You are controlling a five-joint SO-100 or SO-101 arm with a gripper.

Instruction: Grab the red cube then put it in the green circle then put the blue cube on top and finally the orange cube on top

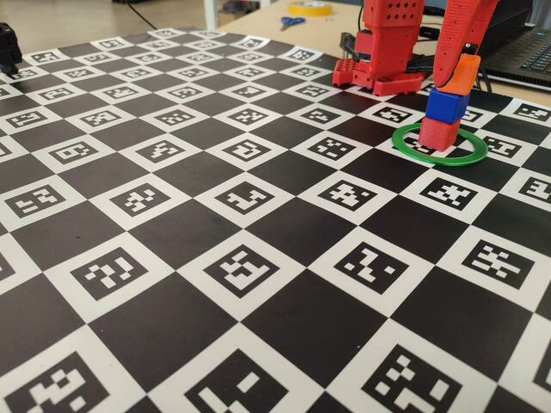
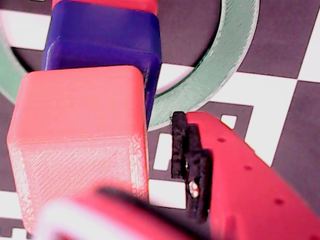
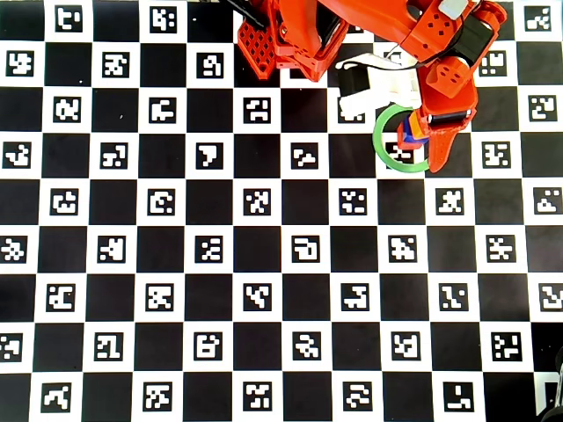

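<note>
Orange cube (image 1: 466, 74) topping stack, markings apparently none

Work surface: flat board (image 1: 215, 232) printed as a black-and-white checkerboard, each white square carrying a small black fiducial marker. Lying directly on it: green circle (image 1: 466, 155) at the right far side in the fixed view, with the red cube (image 1: 439, 134) resting on the board inside the ring; the red arm base (image 1: 387, 77) stands at the far edge, just left of the ring. Beyond the board, on a wooden table (image 1: 258, 21), lie blue-handled scissors (image 1: 291, 22) and a yellow tape roll (image 1: 310, 8).
</note>
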